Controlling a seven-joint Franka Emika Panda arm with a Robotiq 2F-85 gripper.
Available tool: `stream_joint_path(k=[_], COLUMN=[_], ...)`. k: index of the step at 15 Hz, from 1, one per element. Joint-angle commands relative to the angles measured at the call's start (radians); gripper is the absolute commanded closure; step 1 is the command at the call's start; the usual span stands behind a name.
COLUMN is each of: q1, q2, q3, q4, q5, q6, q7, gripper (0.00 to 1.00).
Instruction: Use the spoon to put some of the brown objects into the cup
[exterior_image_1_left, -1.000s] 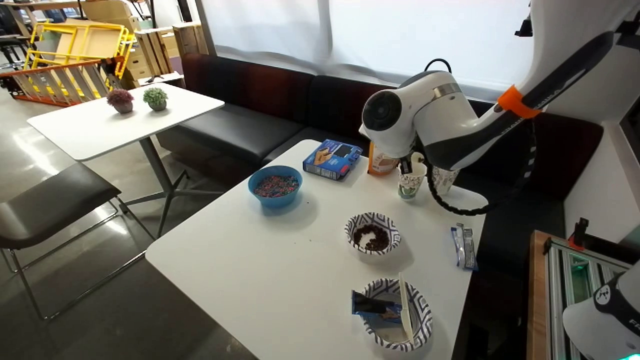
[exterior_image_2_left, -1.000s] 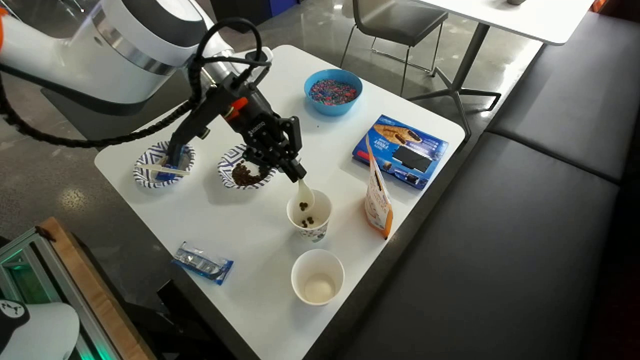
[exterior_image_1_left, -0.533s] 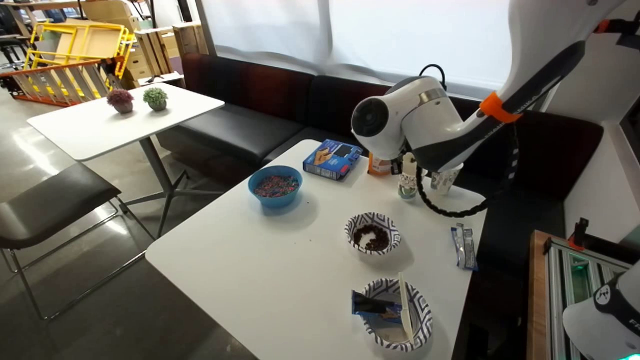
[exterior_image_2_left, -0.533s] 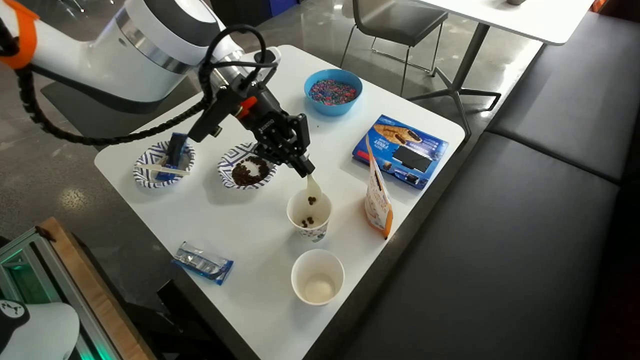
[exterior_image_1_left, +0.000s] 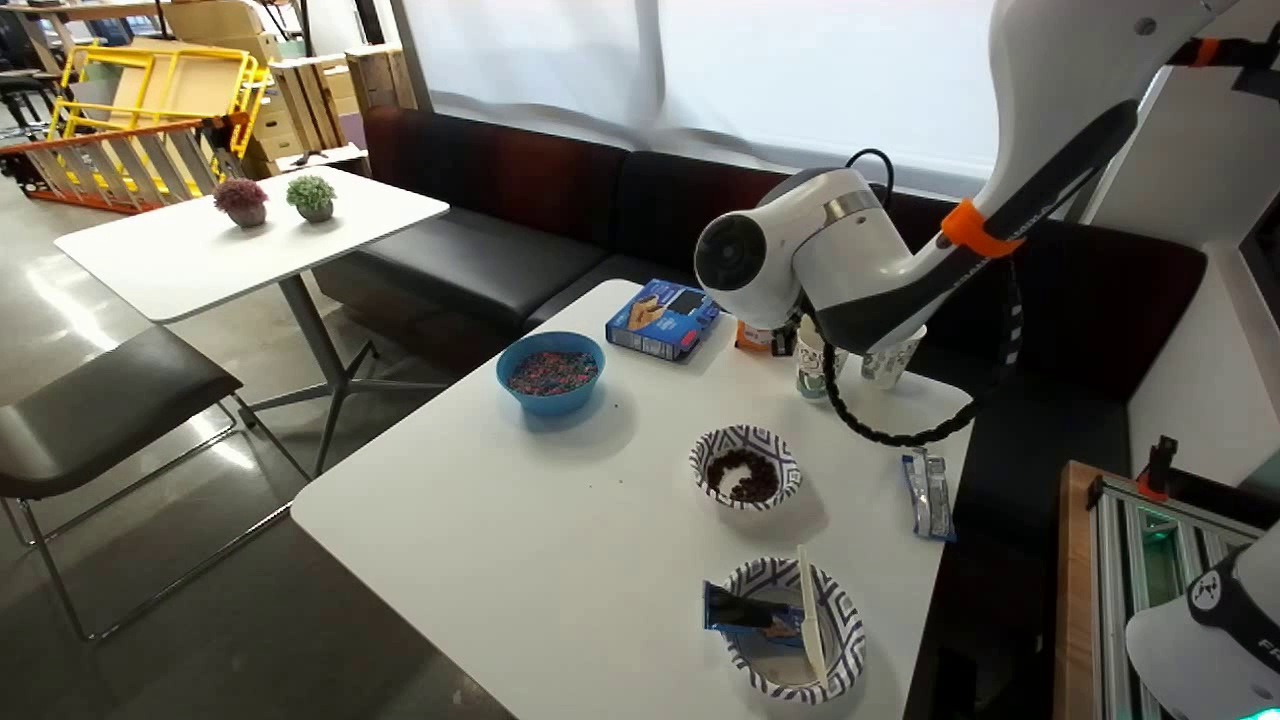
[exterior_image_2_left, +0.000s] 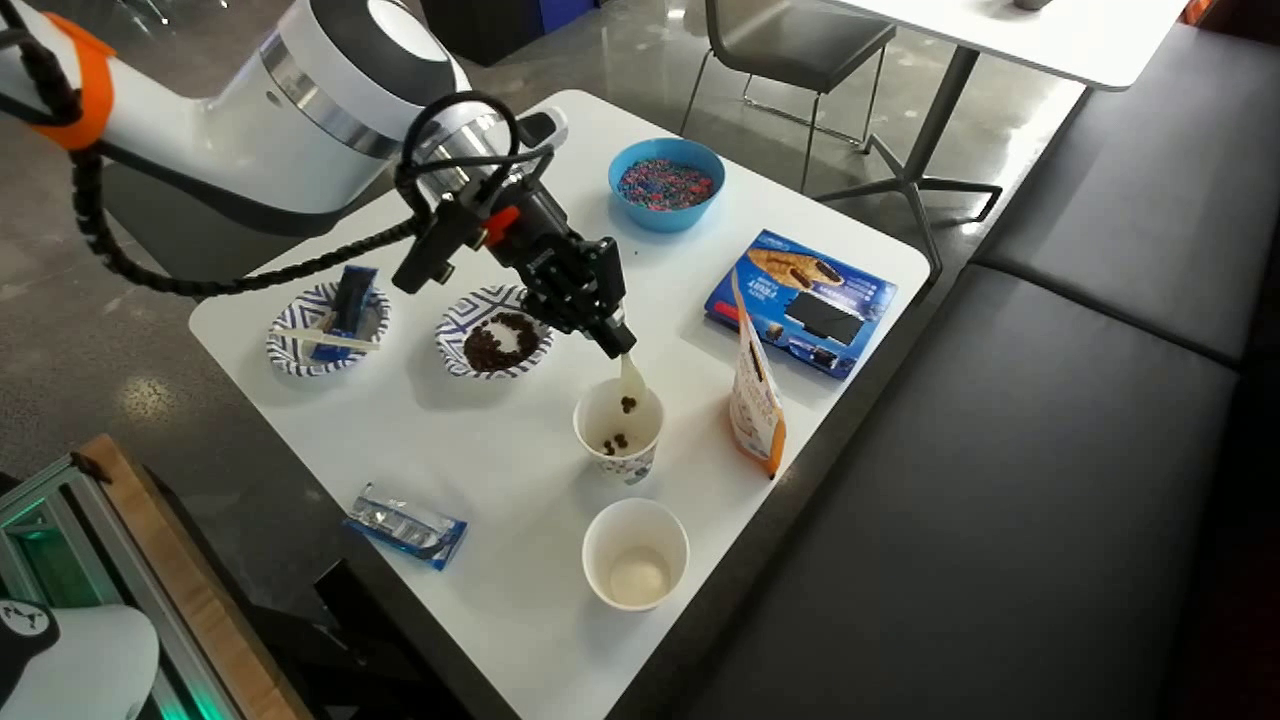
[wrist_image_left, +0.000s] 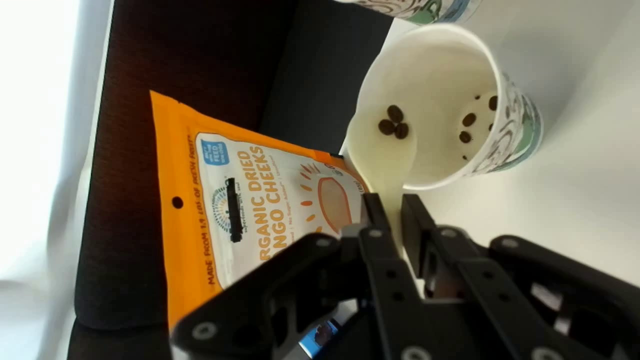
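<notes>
My gripper (wrist_image_left: 391, 201) is shut on the handle of the pale cream spoon (wrist_image_left: 384, 160). The gripper (exterior_image_2_left: 620, 345) also shows in an exterior view, just above the cup, with the spoon (exterior_image_2_left: 632, 376) pointing down into it. The spoon's bowl lies at the mouth of the patterned paper cup (wrist_image_left: 430, 65), tilted against its inner side, with three brown pieces (wrist_image_left: 395, 115) on it. Several brown pieces (wrist_image_left: 468, 120) lie at the cup's bottom. The heap of brown objects (exterior_image_1_left: 752, 482) sits in a small patterned bowl (exterior_image_1_left: 740, 435). In the other exterior view the arm hides the spoon.
A second paper cup (exterior_image_2_left: 636, 590) stands close beside. An orange-and-white pouch (wrist_image_left: 225, 200) stands upright near the cup. A blue box (exterior_image_1_left: 664, 318), a blue bowl (exterior_image_1_left: 550, 402), wrappers (exterior_image_1_left: 930, 495), and another patterned bowl (exterior_image_1_left: 850, 655) holding a pale utensil are on the table.
My gripper and the spoon have moved toward the pouch side of the cup. The spoon has shifted from mid-cup to the side of its mouth. The brown pieces stay on the spoon.
</notes>
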Motion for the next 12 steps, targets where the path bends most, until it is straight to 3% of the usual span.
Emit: stream_joint_path(k=[1,12], q1=[0.009,0.008], q2=[0.011,-0.012], q3=[-0.002,-0.008], q4=[-0.015,-0.054], q5=[-0.031,-0.081], q6=[-0.007,-0.002], q7=[0.109,0.359], gripper=[0.97,0.97])
